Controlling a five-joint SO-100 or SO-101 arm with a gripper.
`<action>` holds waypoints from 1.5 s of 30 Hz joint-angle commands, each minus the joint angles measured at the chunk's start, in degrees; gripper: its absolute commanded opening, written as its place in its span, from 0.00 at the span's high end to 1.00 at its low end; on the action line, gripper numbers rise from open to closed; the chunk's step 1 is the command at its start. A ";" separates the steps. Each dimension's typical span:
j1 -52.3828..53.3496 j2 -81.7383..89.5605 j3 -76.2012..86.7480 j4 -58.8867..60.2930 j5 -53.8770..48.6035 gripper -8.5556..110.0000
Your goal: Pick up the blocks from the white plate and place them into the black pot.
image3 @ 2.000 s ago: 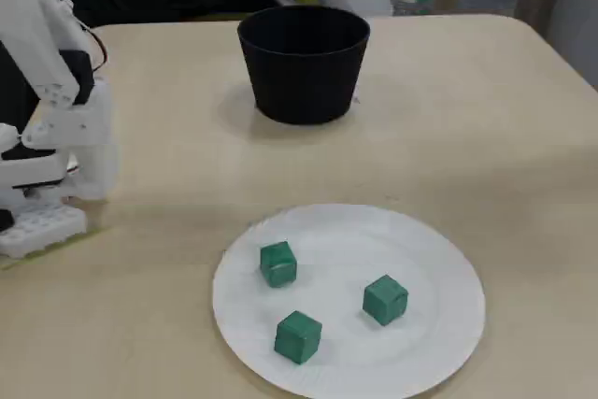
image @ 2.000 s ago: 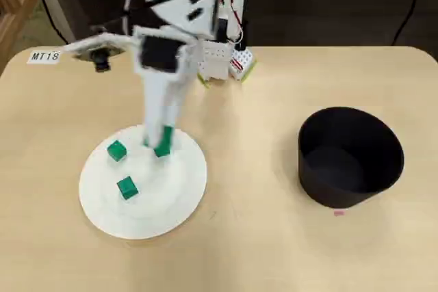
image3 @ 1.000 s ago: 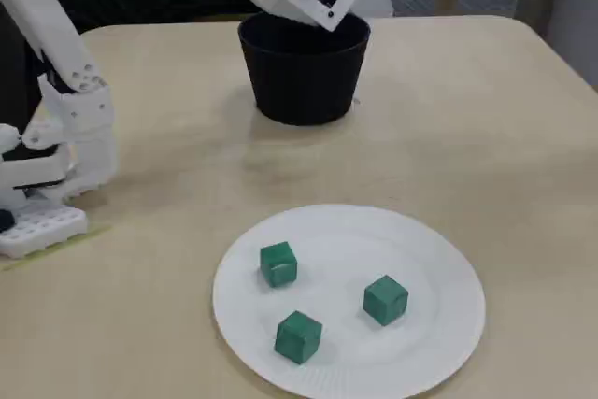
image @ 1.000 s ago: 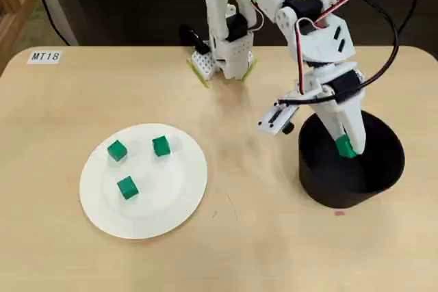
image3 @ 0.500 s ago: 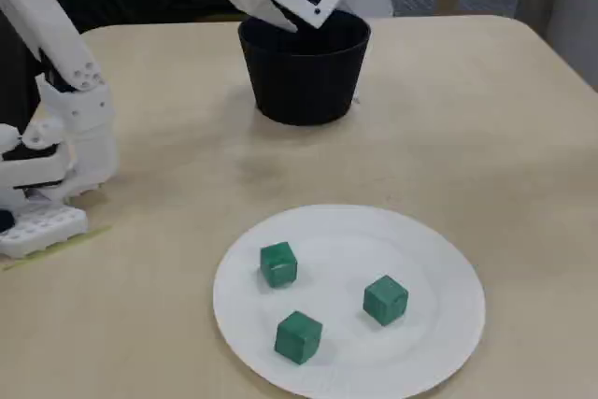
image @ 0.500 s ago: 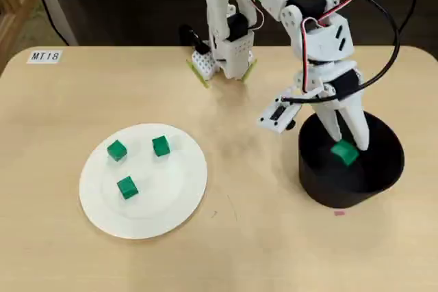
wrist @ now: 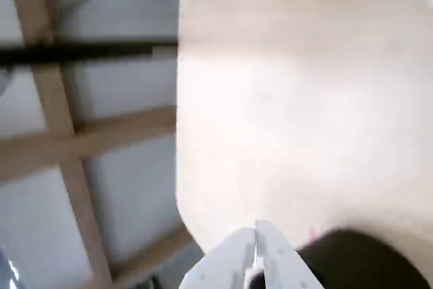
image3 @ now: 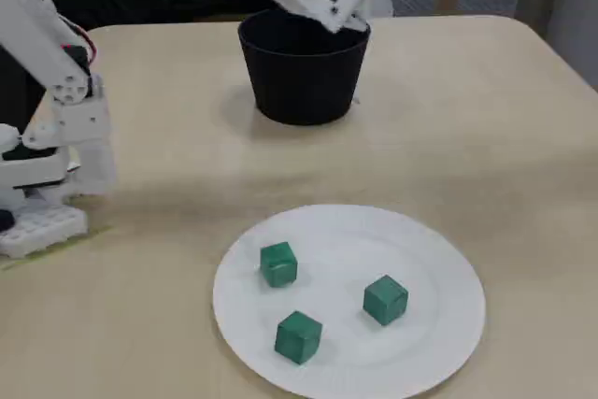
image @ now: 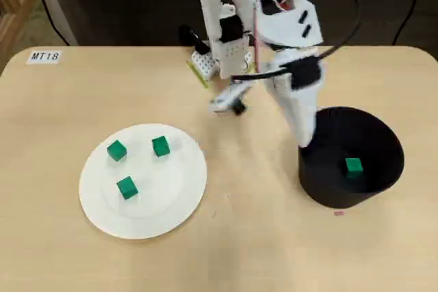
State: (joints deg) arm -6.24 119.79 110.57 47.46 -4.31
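block dropped into black pot | gripper now clenched empty, retreating | three blocks left on white plate

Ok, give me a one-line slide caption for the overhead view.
One green block sits inside the black pot, three green blocks remain on the white plate, the gripper at the pot's rim.

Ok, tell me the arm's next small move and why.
Probably swing back toward the white plate and open the jaws over a block. One green block already lies in the black pot, three remain on the plate, and the gripper looks shut and empty.
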 commanded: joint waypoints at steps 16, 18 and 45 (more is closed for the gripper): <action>30.15 -30.06 -24.52 15.73 22.32 0.95; 31.64 -36.47 -33.84 21.62 21.27 0.95; 33.66 -52.73 -46.76 40.87 21.18 0.67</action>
State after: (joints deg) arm 27.42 66.53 66.18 89.38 16.88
